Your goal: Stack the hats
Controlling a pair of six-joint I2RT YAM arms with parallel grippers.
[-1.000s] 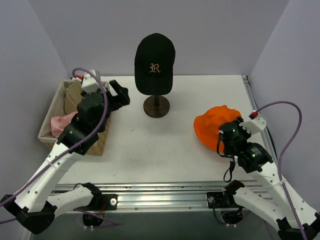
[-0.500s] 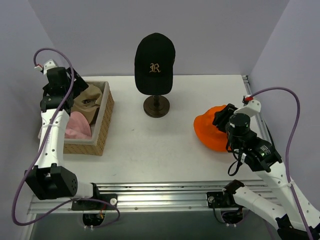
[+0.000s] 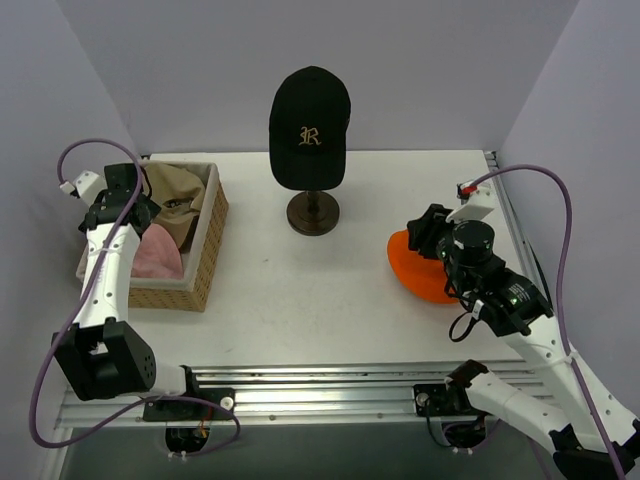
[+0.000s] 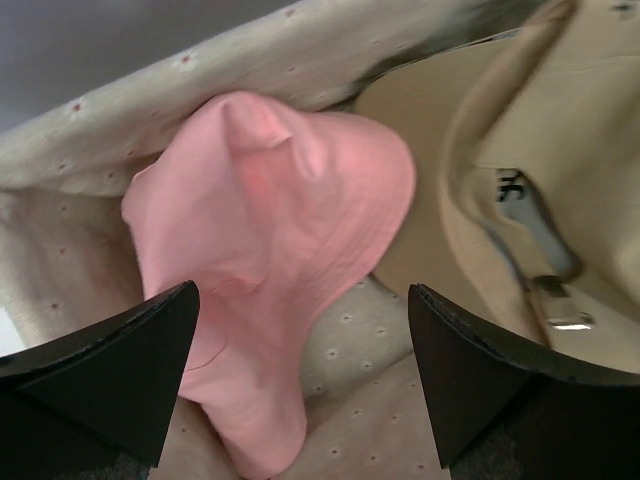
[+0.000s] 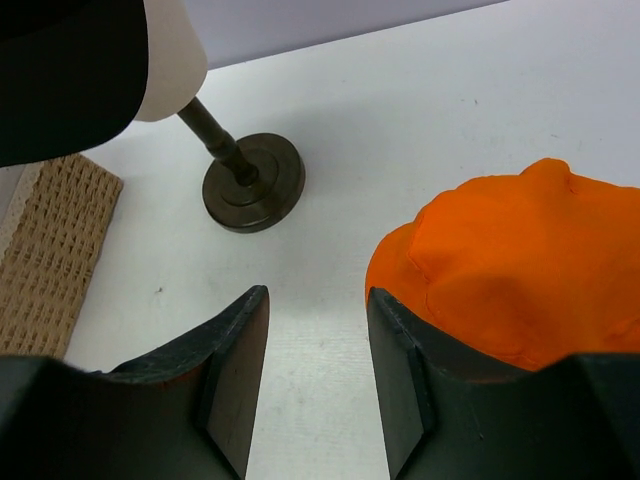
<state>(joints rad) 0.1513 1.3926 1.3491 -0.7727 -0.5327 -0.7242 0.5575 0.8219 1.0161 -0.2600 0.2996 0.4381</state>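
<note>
The black cap with gold "R" (image 3: 309,125) sits on the head form at the table's back centre. The tan cap (image 3: 175,198) and the pale pink hat (image 3: 157,253) lie in the wicker basket (image 3: 205,262) at the left. My left gripper (image 3: 135,205) hangs open over the basket; in its wrist view the pink hat (image 4: 270,240) lies between the jaws and the tan cap (image 4: 520,200) is to the right. The orange hat (image 3: 420,268) lies on the table at the right. My right gripper (image 3: 428,232) is open and empty high above the orange hat (image 5: 520,270).
The head form's dark stand (image 3: 313,212) rests on the white table (image 3: 300,290), also seen in the right wrist view (image 5: 252,186). Grey walls close in left, right and behind. The metal rail (image 3: 320,385) runs along the near edge.
My left arm swung from the basket's right rim to its far left and now hangs lower over the hats. My right gripper rose higher above the orange hat and moved left.
</note>
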